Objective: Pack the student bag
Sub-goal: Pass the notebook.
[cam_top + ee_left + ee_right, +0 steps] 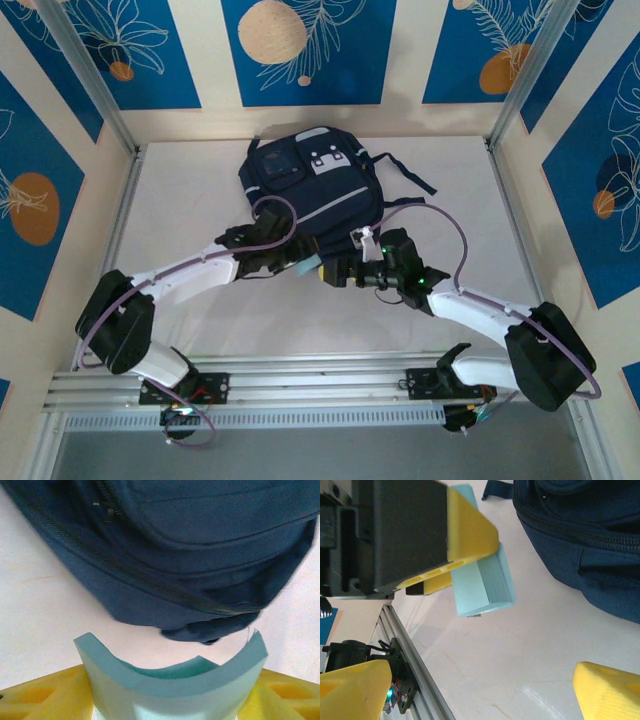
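Observation:
The student bag (312,185), a dark navy backpack, lies flat at the middle back of the table. Just in front of its near edge my left gripper (308,264) is shut on a light teal notebook (175,680), which bows into a curve between the yellow fingers (35,697). The bag (190,545) lies close beyond the notebook, its zipper facing the camera. In the right wrist view the notebook (485,585) hangs above the table beside the bag (585,535). My right gripper (480,690) is open beside it, with bare table between its fingers.
The white tabletop (180,200) has free room left and right of the bag. A black strap (410,180) trails off the bag's right side. A metal rail (320,385) runs along the near edge, and frame posts stand at the back corners.

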### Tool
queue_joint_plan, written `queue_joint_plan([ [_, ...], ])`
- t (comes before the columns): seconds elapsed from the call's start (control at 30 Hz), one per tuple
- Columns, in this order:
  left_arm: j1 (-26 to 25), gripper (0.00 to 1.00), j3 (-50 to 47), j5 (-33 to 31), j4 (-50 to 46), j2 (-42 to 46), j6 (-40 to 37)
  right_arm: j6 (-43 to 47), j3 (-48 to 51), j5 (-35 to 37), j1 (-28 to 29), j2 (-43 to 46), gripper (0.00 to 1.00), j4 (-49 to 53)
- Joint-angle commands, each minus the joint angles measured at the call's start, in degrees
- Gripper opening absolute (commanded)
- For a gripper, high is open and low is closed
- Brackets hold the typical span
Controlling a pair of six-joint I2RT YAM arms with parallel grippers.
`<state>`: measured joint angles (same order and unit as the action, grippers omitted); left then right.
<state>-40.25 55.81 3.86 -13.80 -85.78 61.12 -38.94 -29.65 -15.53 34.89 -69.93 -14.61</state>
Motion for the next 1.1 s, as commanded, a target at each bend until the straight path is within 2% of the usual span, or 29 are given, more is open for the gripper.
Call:
queue_joint_plan([
  [0.0,0.37,0.67,-0.38,5.68,7.21,-1.06,5.8,0.44,0.36,-0.5,0.42,-2.16,0.91,-6.67],
  [0.3,-0.08,0.66,-4.7,7.3,11.84,1.05,10.56,-1.99,-2.55,1.25,1.3,-9.67,0.77,-14.71],
  [0.57,-0.22,0.66,-5.88,7.67,13.98,1.0,11.84,-4.18,-5.79,-0.89,2.13,-14.72,0.42,-16.73],
  [0.77,-0.15,0.7,-5.85,6.62,13.93,1.24,10.98,-5.0,-5.6,-1.47,1.94,-15.06,0.19,-16.18],
  [0.87,0.17,0.74,-5.17,6.12,13.43,1.23,9.36,-4.75,-5.55,-1.7,1.67,-14.24,0.09,-14.85],
  [0.93,0.78,0.78,-4.02,5.99,12.36,1.23,6.7,-4.35,-5.18,-1.61,1.33,-13.23,0.08,-13.22],
  [1.07,2.27,0.87,3.25,2.5,3.41,0.67,-6.66,-3.6,-3.44,-1.52,-0.11,-9.39,0.07,-8.91],
])
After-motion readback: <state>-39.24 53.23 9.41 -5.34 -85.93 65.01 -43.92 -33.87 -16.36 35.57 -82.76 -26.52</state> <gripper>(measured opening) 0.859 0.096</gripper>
